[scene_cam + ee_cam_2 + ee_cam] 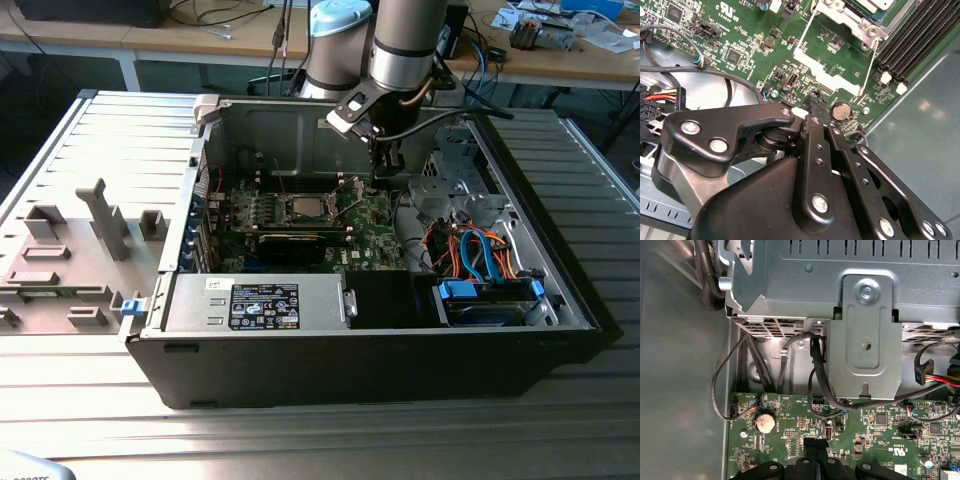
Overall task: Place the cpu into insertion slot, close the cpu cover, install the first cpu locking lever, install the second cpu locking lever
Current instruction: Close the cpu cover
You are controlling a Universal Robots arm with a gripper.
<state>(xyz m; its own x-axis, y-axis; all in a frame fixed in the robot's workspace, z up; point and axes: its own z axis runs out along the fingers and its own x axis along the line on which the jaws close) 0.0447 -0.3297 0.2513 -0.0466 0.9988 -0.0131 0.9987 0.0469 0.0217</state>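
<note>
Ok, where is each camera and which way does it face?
Exterior view: off the arm, looking down into the open case; arm shows.
First wrist view: on the wrist, facing the drive cage; claw shows.
Second wrist view: on the wrist, facing the socket; claw shows.
Both wrist views share the coin cell.

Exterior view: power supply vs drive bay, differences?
The power supply is a grey metal box with a black label; the drive bay is dark with blue clips. The power supply sits at the exterior view's left, the drive bay at its right. Orange and blue cables run to the drive bay; the power supply's top is bare but for labels. Both lie along the case's near wall, in front of the motherboard.
</note>
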